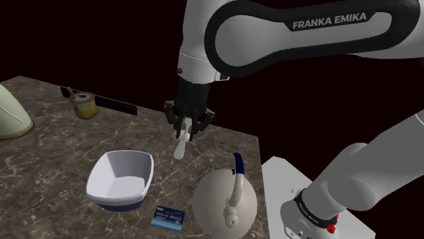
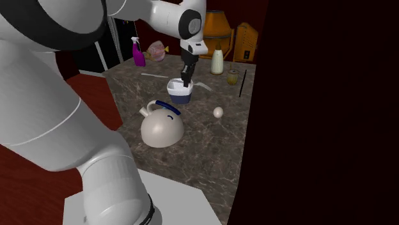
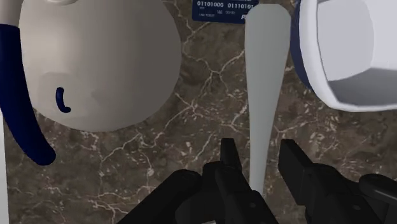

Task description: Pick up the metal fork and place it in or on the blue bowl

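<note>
Right now I have the tool [image 1: 188, 129] clamped on the fork [image 1: 180, 147], which is drawn plain pale white rather than shiny. In the shoulder view it sits in the jaws with its long axis close to level, broad end towards the camera, clear of the marbled worktop [image 1: 54, 163]. In the wrist view it runs straight out between the two black fingers [image 3: 294, 159], thin where they pinch it and widening away from them.

What my next move turns on is where the bowl [image 1: 102, 178] lies from that tip. It is not underneath. In the shoulder view the bowl, white inside with a blue band round the foot, sits on the worktop towards the lower left of the tool, near the fork but apart from it. In the wrist view its rim comes in just beside the fork's broad end, on the side of one finger, while the big pale kettle [image 1: 221, 200] with the dark blue handle lies on the opposite side.

So I judge the carry to be a short sideways one, away from the kettle, until the fork's tip stands over the bowl's hollow. Because the fork lies close to level, I expect it to tip against the bowl's wall on release, so I would bring it low before letting go.
</note>
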Available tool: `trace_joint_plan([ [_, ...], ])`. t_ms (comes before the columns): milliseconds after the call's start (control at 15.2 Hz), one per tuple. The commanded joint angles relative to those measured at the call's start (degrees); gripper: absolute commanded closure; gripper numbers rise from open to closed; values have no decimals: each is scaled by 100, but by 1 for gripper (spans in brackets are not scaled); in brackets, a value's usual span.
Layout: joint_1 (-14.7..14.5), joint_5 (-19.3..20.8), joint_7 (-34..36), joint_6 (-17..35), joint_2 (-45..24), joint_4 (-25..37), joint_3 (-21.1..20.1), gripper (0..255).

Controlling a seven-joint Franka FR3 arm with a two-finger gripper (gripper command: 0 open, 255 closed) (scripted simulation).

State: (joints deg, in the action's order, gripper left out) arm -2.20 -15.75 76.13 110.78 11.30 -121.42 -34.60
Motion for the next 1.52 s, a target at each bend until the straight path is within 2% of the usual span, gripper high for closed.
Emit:
trace_joint_plan([
  [0, -41, 195, 373, 14, -377, 381, -214, 255],
  [396, -415, 1119, 1576, 59, -1741, 1575, -699, 255],
  [594, -804, 1671, 2154, -52, -2490, 2306, -769, 255],
  [726, -1197, 2085, 2548, -213, -3082, 2961, -745, 255],
  [1452, -1232, 2211, 2562, 532, -3270, 2367, -641, 255],
])
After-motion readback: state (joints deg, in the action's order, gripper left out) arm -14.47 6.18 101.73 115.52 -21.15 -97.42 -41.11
